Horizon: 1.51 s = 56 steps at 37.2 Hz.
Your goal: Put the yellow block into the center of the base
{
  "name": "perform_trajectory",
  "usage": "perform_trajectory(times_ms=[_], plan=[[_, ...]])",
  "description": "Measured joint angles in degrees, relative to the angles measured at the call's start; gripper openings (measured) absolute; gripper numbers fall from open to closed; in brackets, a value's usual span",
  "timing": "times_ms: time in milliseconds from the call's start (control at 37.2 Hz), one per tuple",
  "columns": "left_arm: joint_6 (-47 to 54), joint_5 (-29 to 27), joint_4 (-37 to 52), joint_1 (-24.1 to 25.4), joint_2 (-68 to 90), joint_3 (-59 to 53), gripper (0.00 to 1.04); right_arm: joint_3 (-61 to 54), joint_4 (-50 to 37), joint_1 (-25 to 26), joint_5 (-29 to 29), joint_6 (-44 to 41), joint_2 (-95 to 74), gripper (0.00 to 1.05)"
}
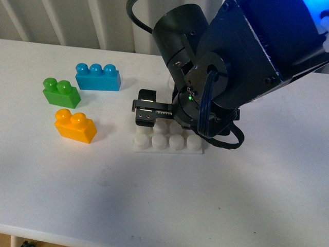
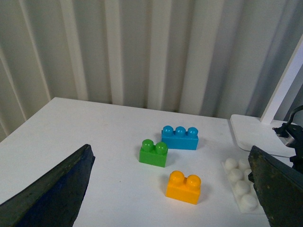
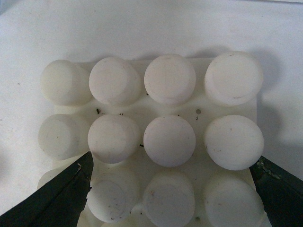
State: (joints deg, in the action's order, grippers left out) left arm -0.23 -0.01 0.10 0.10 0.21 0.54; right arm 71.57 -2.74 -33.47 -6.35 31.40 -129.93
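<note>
Studs up, the yellow block point(image 1: 75, 126) sits on the white worktop point(image 1: 154, 206), free of both grippers. In the front view it lies left of the base point(image 1: 167, 143), with a strip of bare worktop between them. The green block point(image 1: 61, 92) is just behind the yellow block, and the blue block point(image 1: 97, 77) is farther back beside the green one.

The right gripper point(image 3: 170, 196) hangs low over the base with its jaws spread wide, one finger point(image 3: 61, 198) at each side of the stud grid. Whether it touches the studs cannot be told.

In the left wrist view, the left gripper point(image 2: 163, 196) is also spread wide and holds nothing, raised above the worktop and facing the three blocks. A lamp foot point(image 2: 251, 132) lies behind the base.
</note>
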Motion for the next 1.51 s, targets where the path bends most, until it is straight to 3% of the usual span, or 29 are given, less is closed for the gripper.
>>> perform_trajectory(times_ms=[538, 672, 968, 1129, 1290, 1371, 1425, 1505], plan=[[0.02, 0.00, 0.00, 0.00, 0.00, 0.00, 0.98, 4.07, 0.79, -2.60, 1.25, 6.01, -1.53, 0.95], [0.00, 0.00, 0.00, 0.00, 0.00, 0.00, 0.98, -0.35, -2.64, -0.50, 0.68, 8.22, 1.46, 0.95], [0.00, 0.00, 0.00, 0.00, 0.00, 0.00, 0.98, -12.48, -11.37, 9.22, 0.83, 10.05, 17.07, 0.95], [0.02, 0.00, 0.00, 0.00, 0.00, 0.00, 0.98, -26.29, -14.93, 20.00, 4.48, 5.07, 34.97, 0.95], [0.02, 0.00, 0.00, 0.00, 0.00, 0.00, 0.98, -36.13, -13.29, 27.43, 8.92, 0.09, 52.00, 0.95], [0.00, 0.00, -0.02, 0.00, 0.00, 0.00, 0.98, -43.67, -26.75, 29.35, 4.33, -9.38, 58.97, 0.84], [0.02, 0.00, -0.02, 0.00, 0.00, 0.00, 0.98, -49.72, -34.64, 31.89, 5.99, -17.27, 65.79, 0.73], [0.00, -0.02, -0.02, 0.00, 0.00, 0.00, 0.98, -56.15, -32.83, 33.33, 5.84, -25.31, 76.98, 0.57]])
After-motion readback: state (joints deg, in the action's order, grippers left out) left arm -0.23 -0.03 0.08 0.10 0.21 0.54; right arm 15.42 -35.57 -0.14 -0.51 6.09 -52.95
